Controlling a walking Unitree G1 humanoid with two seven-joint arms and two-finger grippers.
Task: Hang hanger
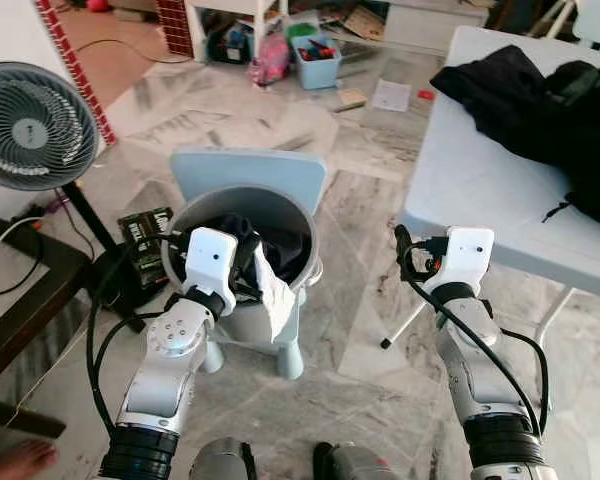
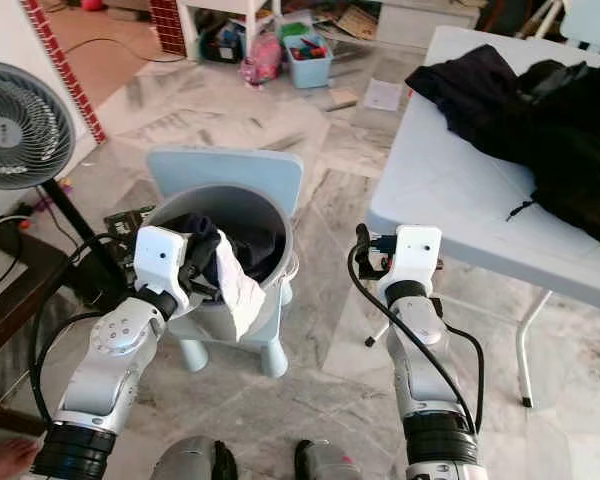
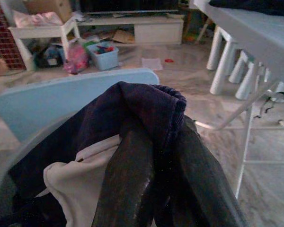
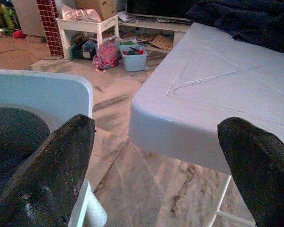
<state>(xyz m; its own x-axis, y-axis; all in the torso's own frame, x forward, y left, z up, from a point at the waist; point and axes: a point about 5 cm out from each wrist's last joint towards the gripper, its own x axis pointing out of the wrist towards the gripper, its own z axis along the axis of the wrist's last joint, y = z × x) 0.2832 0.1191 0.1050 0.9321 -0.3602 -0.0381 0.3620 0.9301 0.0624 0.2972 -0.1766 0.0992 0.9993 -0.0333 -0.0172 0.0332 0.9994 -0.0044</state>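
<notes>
Left tool, bucket, table

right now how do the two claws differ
The left claw is shut on dark clothing pulled up from the grey bucket; the right claw is open and holds nothing. The left sits over the bucket, the right beside the white table. Both have black fingers.
</notes>
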